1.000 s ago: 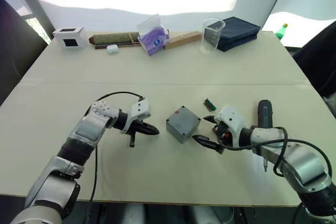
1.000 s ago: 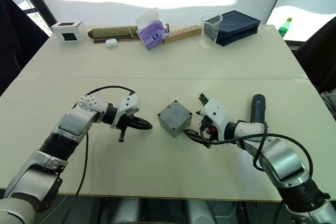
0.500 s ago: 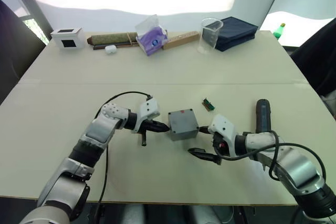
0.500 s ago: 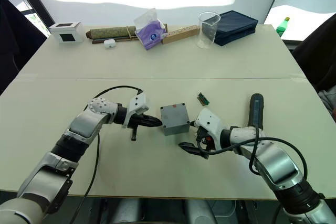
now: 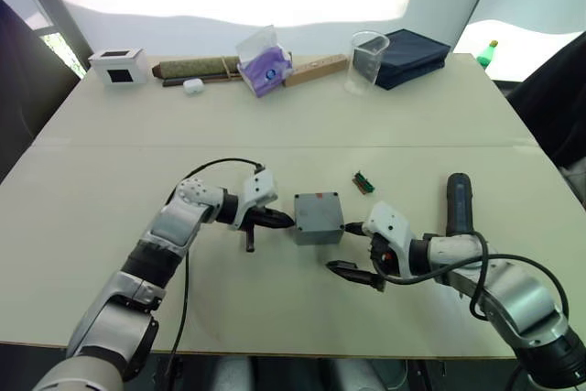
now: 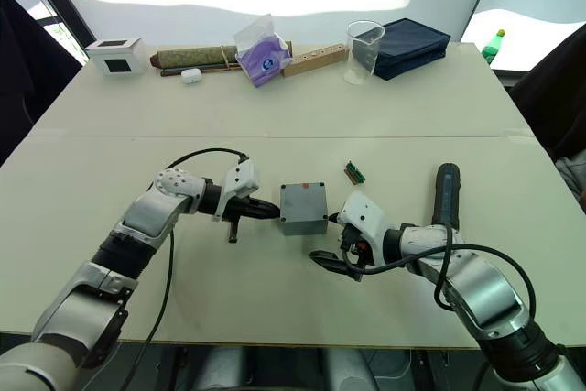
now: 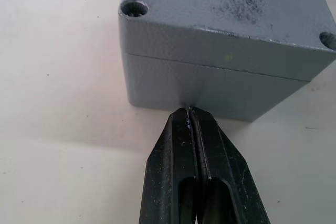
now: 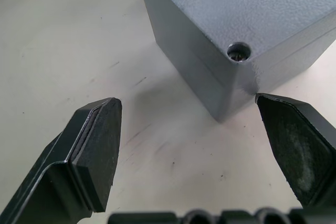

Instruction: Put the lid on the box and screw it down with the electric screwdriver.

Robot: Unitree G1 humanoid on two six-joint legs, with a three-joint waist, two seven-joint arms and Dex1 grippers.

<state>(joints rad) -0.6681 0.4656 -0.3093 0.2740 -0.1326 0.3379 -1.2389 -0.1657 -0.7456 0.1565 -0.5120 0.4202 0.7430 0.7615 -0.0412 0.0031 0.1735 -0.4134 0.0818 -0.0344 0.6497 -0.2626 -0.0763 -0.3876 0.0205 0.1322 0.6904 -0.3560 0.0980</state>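
Note:
The grey box (image 5: 319, 223) sits mid-table with the grey lid (image 7: 226, 3) lying on top of it; a seam runs between them and open screw holes show at the corners. My left gripper (image 5: 282, 222) is shut, its tips touching the box's left side wall (image 7: 210, 87). Just right of the box, my right gripper (image 5: 351, 247) is open, and the box's near corner (image 8: 231, 85) lies just ahead of its fingers (image 8: 94, 150). The black electric screwdriver (image 5: 458, 203) lies on the table to the right, beside my right forearm.
A small green-brown strip (image 5: 364, 182) lies behind the right gripper. Along the far edge stand a white box with a black window (image 5: 119, 65), a tissue pack (image 5: 264, 61), a wooden block (image 5: 316, 69), a clear cup (image 5: 368, 61) and a dark blue case (image 5: 414, 46).
The box has turned from corner-on to square-on. My left gripper moved right until it touched the box's side. My right gripper shifted slightly toward the near edge.

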